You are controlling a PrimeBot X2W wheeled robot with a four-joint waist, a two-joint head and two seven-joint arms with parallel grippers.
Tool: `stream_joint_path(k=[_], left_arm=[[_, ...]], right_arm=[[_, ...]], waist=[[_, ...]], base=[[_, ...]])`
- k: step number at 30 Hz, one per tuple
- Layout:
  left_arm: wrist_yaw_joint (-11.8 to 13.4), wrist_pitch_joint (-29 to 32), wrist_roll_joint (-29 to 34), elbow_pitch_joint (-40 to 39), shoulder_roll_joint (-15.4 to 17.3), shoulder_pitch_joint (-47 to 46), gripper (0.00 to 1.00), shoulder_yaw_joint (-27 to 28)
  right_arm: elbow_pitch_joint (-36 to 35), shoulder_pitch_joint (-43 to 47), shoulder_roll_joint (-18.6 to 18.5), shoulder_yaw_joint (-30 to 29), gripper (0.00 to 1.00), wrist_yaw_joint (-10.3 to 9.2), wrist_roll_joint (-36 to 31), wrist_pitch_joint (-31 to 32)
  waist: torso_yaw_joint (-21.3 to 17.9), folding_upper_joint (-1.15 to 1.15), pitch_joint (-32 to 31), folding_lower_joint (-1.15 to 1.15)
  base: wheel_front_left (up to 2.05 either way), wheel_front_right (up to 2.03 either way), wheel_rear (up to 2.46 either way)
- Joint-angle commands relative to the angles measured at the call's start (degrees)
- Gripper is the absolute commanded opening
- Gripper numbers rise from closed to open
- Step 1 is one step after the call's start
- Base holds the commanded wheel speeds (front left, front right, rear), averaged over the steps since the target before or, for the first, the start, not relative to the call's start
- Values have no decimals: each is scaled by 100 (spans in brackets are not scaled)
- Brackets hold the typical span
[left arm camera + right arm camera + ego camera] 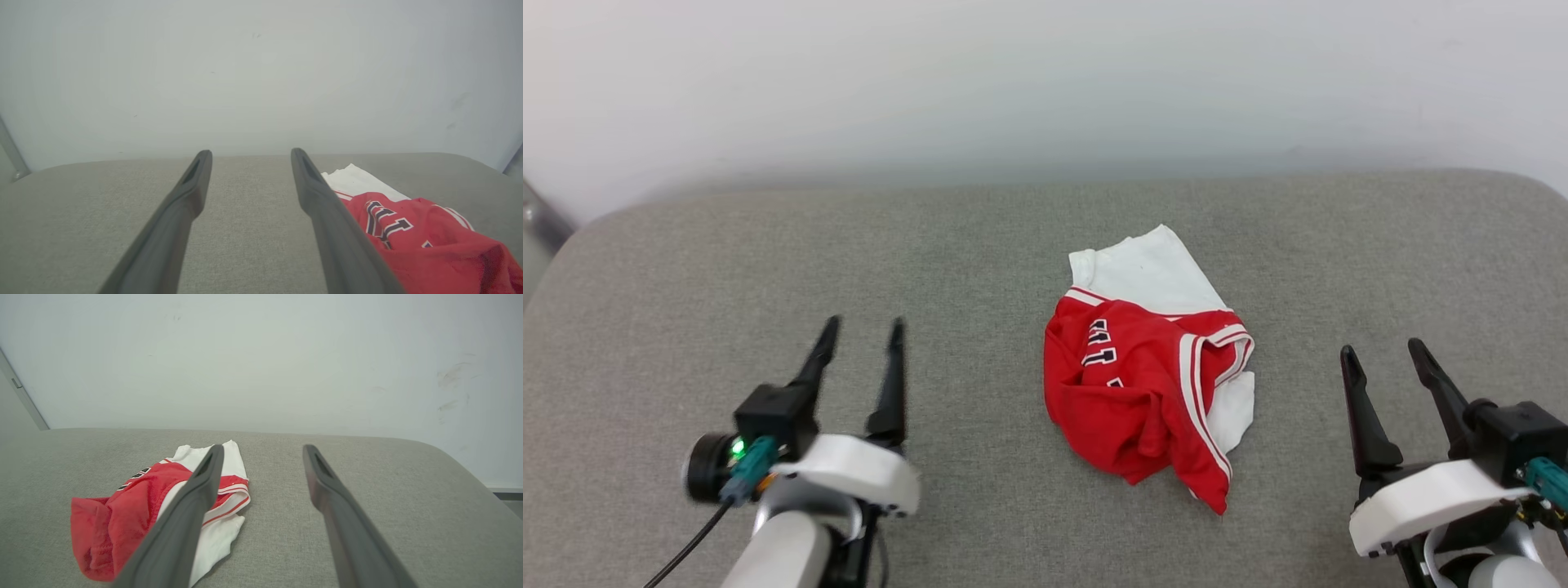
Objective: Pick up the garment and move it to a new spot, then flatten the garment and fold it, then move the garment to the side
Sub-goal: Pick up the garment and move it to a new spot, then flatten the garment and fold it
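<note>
One crumpled garment (1147, 384), a red jersey with white sleeves, lies in a loose heap a little right of the middle of a grey fabric-covered surface (980, 245). A white sleeve spreads flat at its far end. Red cloth bunches toward the near end, crossed by a band of red-and-white striped trim. Part of some dark, white-edged lettering shows on the red front, too folded to read.

Either side of the garment sits a gripper, low in the head view, with its fingers pointing away from the robot. The left gripper (864, 327) is well apart from the garment, its two dark fingers spread with bare grey fabric between them. The right gripper (1381, 349) is near the garment's other side, its fingers likewise spread and holding nothing. Neither touches the cloth.

From the left wrist, the left gripper (250, 153) frames empty fabric, and the garment (429, 241) lies partly hidden behind one finger. From the right wrist, one finger of the right gripper (263, 447) crosses in front of the garment (122, 514).

Behind the surface rises a plain pale wall (1045, 82).
</note>
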Motion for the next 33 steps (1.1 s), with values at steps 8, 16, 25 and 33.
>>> stream_joint_path(k=[8,16,25,33], left_arm=[[225,-51,4,-335,316,774,100,242],[293,-12,-45,-524,316,968,100,198],[328,-6,-61,-576,313,977,100,151],[73,237,-30,-638,326,365,100,-36]], right_arm=[[-97,365,5,0,100,-4,47,112],[-159,450,5,11,100,-3,89,172],[-150,431,5,-28,100,-4,90,199],[-253,214,5,-70,100,-3,35,201]], waist=[[38,0,-246,0],[24,0,-278,0],[-2,0,-259,0],[-62,0,3,0]], base=[[0,0,0],[0,0,0],[0,0,0],[0,0,0]])
